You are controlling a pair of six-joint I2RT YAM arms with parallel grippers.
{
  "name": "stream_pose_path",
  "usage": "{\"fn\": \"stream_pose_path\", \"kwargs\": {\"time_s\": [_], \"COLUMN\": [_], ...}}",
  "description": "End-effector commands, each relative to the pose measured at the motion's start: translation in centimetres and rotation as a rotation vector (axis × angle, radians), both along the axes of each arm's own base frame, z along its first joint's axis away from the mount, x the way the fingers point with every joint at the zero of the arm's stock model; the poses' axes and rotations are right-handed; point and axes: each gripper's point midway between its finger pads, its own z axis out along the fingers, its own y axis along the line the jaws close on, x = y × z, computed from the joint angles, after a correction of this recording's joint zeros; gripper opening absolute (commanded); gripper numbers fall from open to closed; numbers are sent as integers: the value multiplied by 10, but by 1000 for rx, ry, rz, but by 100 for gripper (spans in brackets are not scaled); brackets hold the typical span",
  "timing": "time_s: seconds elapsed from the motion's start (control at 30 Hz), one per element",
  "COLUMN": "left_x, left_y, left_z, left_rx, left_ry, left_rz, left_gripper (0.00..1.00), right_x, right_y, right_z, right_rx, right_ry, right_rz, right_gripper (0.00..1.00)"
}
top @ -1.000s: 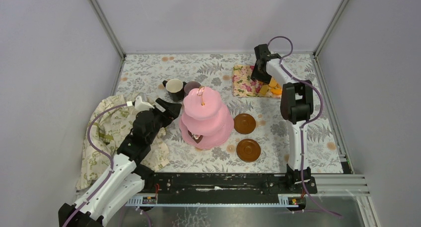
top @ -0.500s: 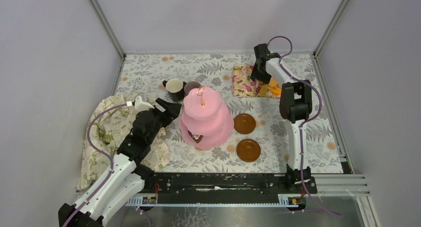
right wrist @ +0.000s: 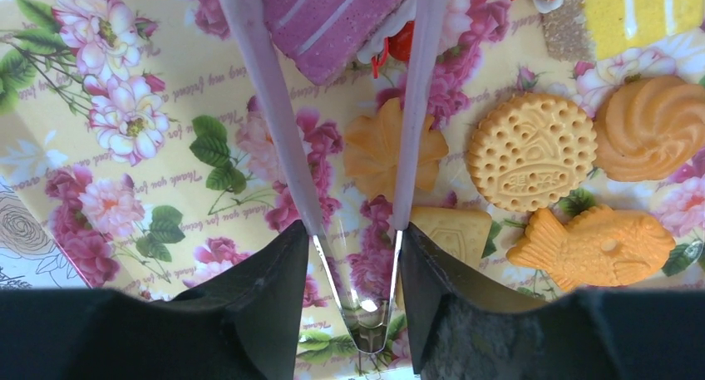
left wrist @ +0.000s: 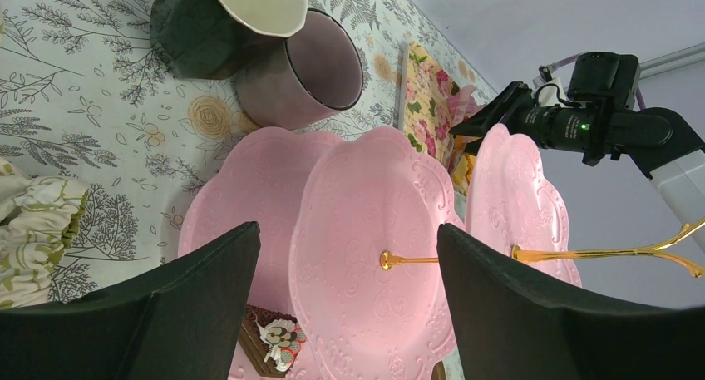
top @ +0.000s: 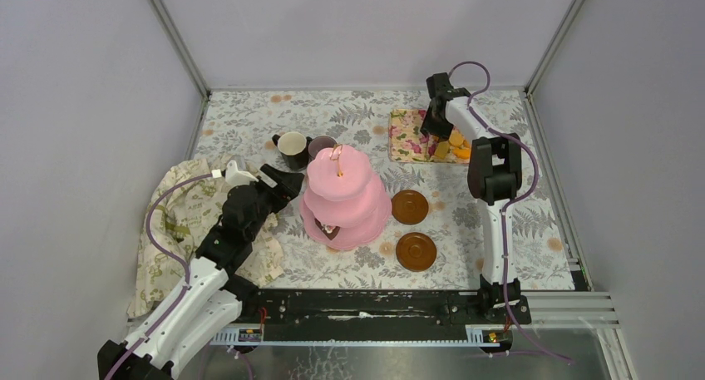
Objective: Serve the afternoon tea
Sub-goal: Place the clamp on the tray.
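Note:
The pink three-tier cake stand [top: 343, 199] stands mid-table, a dark cake slice [top: 329, 230] on its lowest tier. My left gripper [top: 287, 180] is open just left of the stand [left wrist: 374, 255], nothing between its jaws. Two dark mugs [top: 293, 149] [top: 321, 146] stand behind the stand, and two brown saucers [top: 410, 206] [top: 416, 251] lie to its right. My right gripper [top: 432, 126] is shut on metal tongs [right wrist: 357, 305]. Their pink arms straddle a pink cake slice [right wrist: 332, 18] among orange biscuits [right wrist: 532, 151] on the floral tray [top: 407, 135].
A beige leaf-print cloth [top: 179, 222] lies crumpled under the left arm at the table's left edge. A fish-shaped biscuit [right wrist: 594, 245], a swirl biscuit [right wrist: 653, 126] and a yellow cake slice [right wrist: 644, 10] crowd the tray's right side. Grey walls enclose the table.
The right arm has shifted very slightly over the tray. The left arm, stand, mugs and saucers have not moved.

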Motion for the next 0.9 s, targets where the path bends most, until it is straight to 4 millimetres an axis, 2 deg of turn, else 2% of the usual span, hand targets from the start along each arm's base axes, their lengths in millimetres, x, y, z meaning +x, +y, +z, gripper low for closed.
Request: {"fn": "stream_pose_path", "kwargs": {"time_s": [0.0,0.13,0.27,0.87], "left_x": [4,3,3,3], "left_y": [0,0,0,3], "left_z": [18,19,21,28], "left_rx": [-6,-7,-11,-13], "left_ry": [-63,-64,-69,-82], "left_rz": [5,6,6,16], "left_gripper": [86,86,86,86], "right_x": [1,2,4,6], "right_y": [1,3,5,3], "right_z": [0,5,15,52], "right_rx": [38,49,59,56], "right_ry": [9,0,-24,-110], "right_rz": [-13,-13,-9,30], "right_gripper": [46,34,29,16]}}
